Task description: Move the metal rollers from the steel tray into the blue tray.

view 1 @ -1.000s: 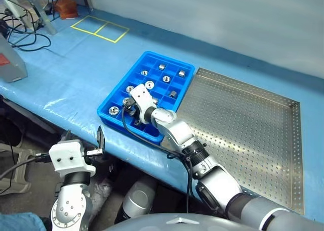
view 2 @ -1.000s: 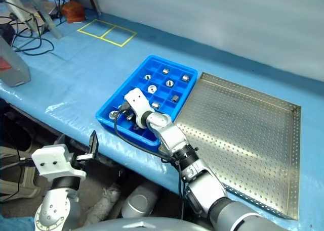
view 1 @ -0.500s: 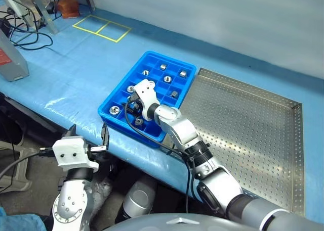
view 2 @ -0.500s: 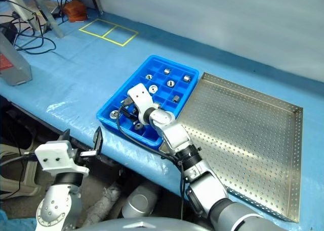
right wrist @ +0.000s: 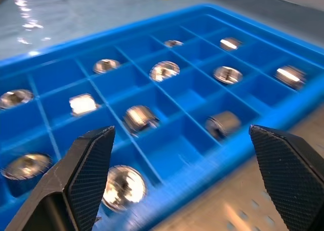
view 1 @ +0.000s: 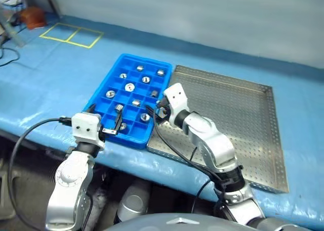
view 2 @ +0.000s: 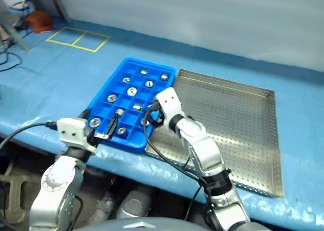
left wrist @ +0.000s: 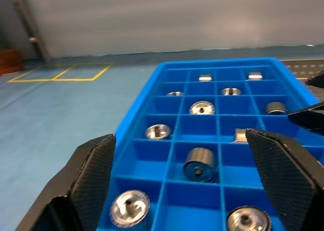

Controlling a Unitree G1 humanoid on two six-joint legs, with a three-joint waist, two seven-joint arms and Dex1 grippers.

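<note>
**Rollers all in blue tray; steel tray looks bare**

Rollers (view 1: 129,87) sit singly in the square compartments of the blue tray (view 1: 112,78), roughly a dozen of them, spread from the far rows to the near corner; some lie flat with the hole up, some on their side. Steel tray (view 1: 263,140) lies just beside the blue one, long edges almost touching. Its perforated floor shows no roller that I can make out, though the right arm covers its near-left corner.

Right gripper (right wrist: 185,178) hangs over the seam between the two trays, jaws wide and empty. Left gripper (left wrist: 185,183) hovers at the near end of the blue tray, jaws likewise wide, nothing between them.

Judgement: transfer looks finished or very nearly so. To do this step well:
- check the hidden corner of the steel tray under the right arm before calling it done;
- lift the right hand clear upward first, not sideways, so the fingers (right wrist: 88,165) do not clip the blue rim;
- keep the left gripper off the near wall; a nudge could tip the light plastic tray and roll the side-lying rollers out of their cells.
</note>
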